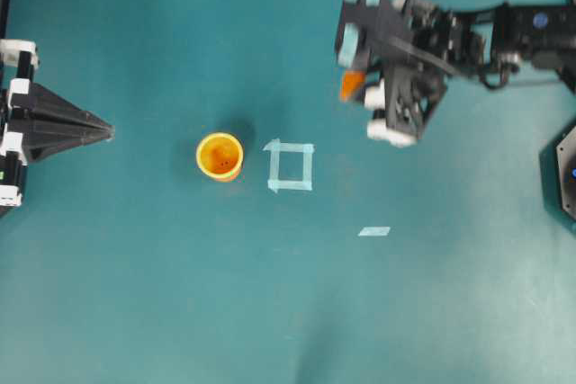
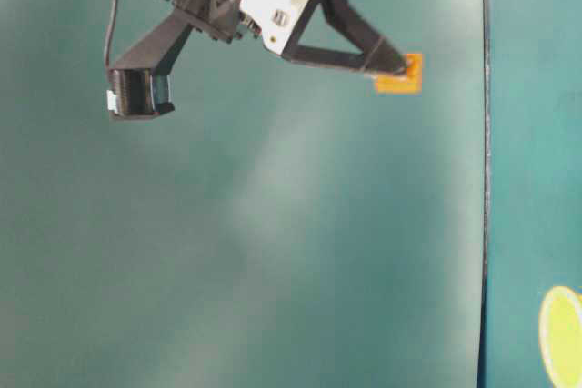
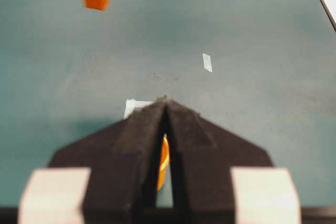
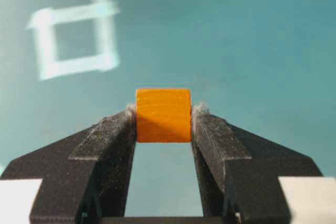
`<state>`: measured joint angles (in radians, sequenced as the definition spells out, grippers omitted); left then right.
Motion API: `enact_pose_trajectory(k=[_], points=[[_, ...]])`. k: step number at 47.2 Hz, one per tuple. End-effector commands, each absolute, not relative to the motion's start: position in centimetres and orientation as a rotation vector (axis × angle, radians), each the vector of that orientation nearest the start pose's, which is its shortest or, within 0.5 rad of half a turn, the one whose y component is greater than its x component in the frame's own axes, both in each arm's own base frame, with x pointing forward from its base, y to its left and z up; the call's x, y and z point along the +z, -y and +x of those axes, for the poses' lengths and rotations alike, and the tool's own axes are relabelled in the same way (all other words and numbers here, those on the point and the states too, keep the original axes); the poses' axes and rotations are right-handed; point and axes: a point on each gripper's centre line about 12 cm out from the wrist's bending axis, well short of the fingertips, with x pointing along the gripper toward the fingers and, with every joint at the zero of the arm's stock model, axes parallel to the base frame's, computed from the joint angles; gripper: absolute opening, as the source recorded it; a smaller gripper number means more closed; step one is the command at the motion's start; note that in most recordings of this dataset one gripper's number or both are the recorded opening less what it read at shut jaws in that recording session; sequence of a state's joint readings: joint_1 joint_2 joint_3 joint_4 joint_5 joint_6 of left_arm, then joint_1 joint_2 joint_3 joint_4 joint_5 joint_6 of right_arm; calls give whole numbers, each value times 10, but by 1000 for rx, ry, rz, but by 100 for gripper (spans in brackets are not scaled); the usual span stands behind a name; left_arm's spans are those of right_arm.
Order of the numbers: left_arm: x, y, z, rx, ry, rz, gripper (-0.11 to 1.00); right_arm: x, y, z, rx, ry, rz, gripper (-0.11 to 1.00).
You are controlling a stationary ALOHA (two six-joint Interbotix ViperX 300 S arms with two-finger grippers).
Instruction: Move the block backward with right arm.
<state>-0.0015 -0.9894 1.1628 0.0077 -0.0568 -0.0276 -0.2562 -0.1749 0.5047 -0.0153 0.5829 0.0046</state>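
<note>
One block is clamped between the right gripper fingertips, carried above the table, beyond the tape square.

Small orange cube clamped between the tips of the right gripper; both black, rough-faced fingers press flat against its left and right sides. Blurred teal table behind. Upper left: hollow square outline of pale tape, well apart from the cube.
</note>
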Motion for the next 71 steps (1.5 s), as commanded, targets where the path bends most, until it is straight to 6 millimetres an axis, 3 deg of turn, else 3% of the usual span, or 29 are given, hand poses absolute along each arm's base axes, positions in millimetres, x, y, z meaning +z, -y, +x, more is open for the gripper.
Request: enact_pose_trajectory(k=[1,14,37,46,71], points=[[289,0,196,0,-86,-18,0,262,114,348,-296,-853,105,40],[293,0,193,0,-81,-18,0,268,166,334,-431,-839,96,40],[294,0,193,0,-78,-17,0,282,235,326,-591,-791,93,40],[293,0,193,0,-80,-18,0,286,251,327,-623,-778,100,40],[293,0,193,2,-80,-17,0,285,273,325,-669,-771,130,40]])
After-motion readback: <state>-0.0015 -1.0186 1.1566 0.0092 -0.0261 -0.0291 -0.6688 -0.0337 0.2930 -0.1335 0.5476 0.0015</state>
